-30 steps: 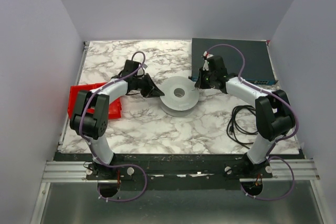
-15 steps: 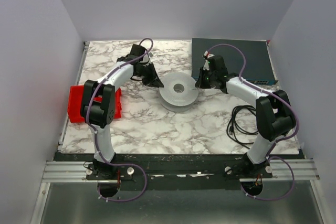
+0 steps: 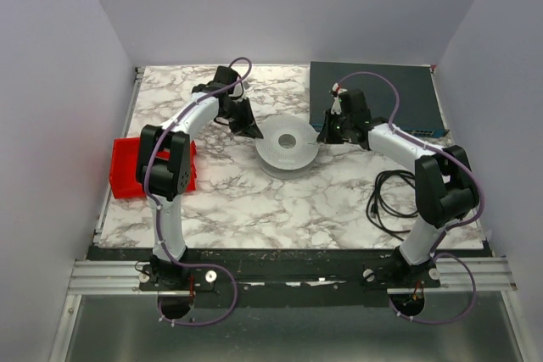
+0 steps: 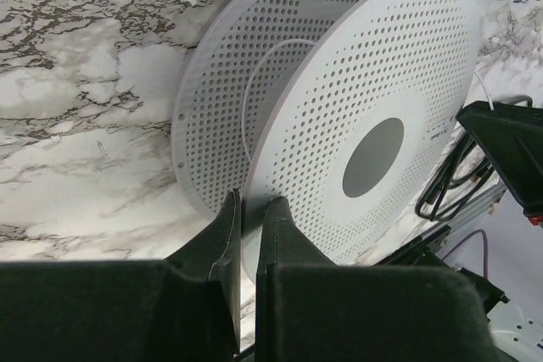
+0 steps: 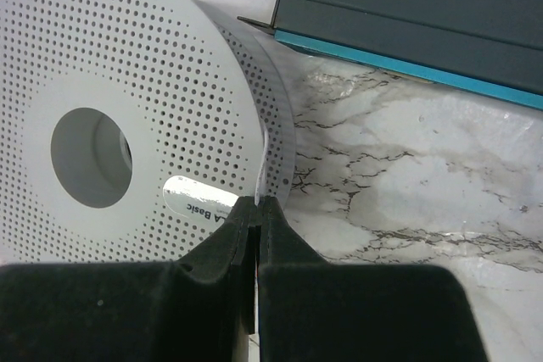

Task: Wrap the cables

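Your left gripper (image 4: pixel 252 219) pinches the spool (image 3: pixel 287 143) rim and your right gripper a thin white cable, center frame. At left, you can't see the contents of the red bin (image 3: pixel 125 169).

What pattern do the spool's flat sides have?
The spool is pale grey, dotted all over with small holes around a plain centre. The left wrist view shows it best.

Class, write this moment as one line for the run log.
task: wrap cables | left hand: shut on spool rim | right hand: shut on thin white cable | black cable: loose, right of spool, not yet wound
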